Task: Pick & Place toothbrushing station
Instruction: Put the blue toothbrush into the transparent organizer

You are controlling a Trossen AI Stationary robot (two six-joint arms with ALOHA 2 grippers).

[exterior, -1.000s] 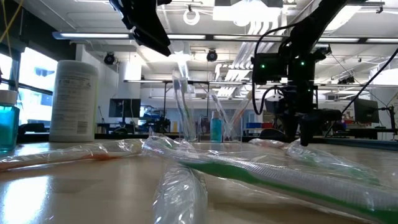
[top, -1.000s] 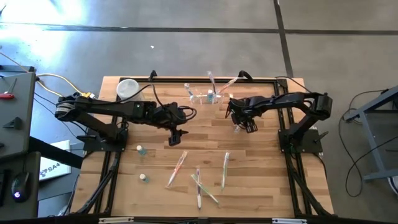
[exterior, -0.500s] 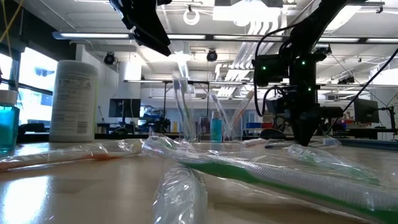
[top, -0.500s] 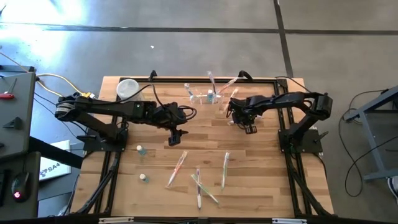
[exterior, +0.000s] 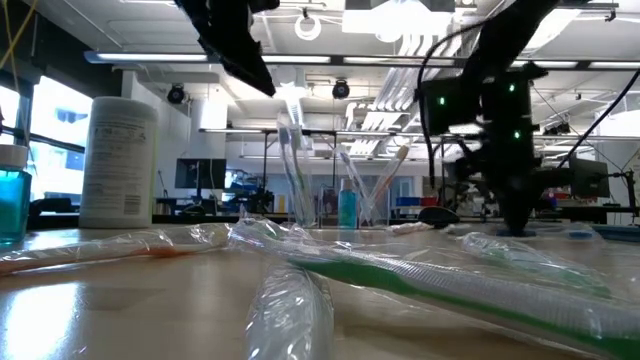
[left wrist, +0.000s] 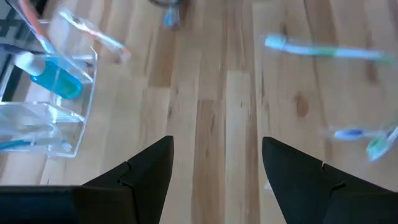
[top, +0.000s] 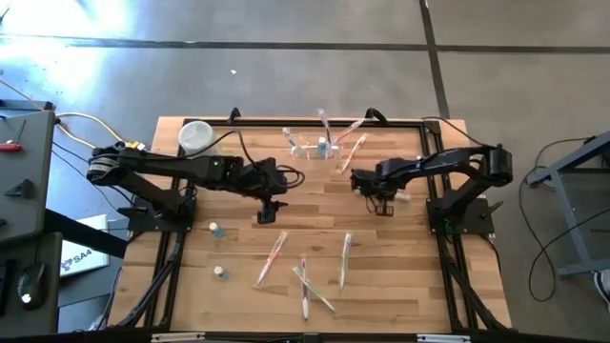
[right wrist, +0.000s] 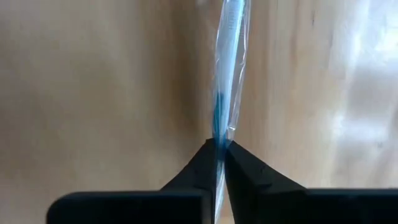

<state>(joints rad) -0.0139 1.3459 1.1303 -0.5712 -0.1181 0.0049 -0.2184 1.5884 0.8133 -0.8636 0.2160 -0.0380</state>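
Right wrist view: a wrapped blue toothbrush is pinched in the right gripper, seemingly for lifting toward the toothbrushing station; the left gripper is held open.

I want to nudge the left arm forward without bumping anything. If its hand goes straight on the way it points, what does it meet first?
Probably bare table. The open left hand points down at empty wood; the clear holder sits off to one side and a wrapped toothbrush to the other, though depth is unclear.

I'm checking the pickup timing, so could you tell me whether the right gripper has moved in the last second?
Yes. In the high view the right gripper has moved away from the clear holder, toward the table's near edge, and is shut on a wrapped toothbrush.
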